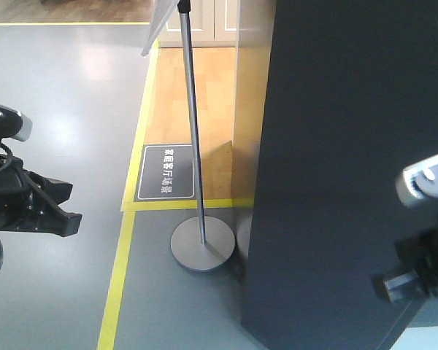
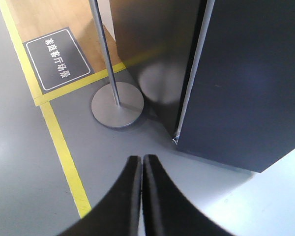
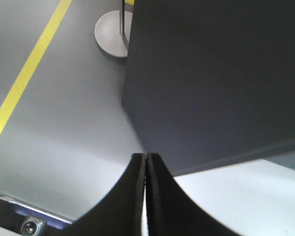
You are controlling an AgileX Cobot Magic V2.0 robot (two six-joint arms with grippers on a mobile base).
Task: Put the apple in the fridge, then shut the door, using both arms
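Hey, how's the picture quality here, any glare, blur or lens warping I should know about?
Front view: window glare on the grey floor; the right arm is blurred. Left wrist view: a soft sheen on the fridge, straight edges bowed by the lens. Right wrist view: the shut right gripper is out of focus.

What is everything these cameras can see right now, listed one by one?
Tall dark grey-black fridge: one, at the right, standing on the floor.
Round-based metal sign stand: one, silver-grey, beside the fridge's left corner.
Dark floor sign with white characters: one, flat on the floor behind the stand.
Yellow tape lines: several, bordering the grey floor.
Wooden flooring: light brown, beyond the tape.
Apple: none visible.
Left gripper: black, fingers together.
Right gripper: black, fingers together.
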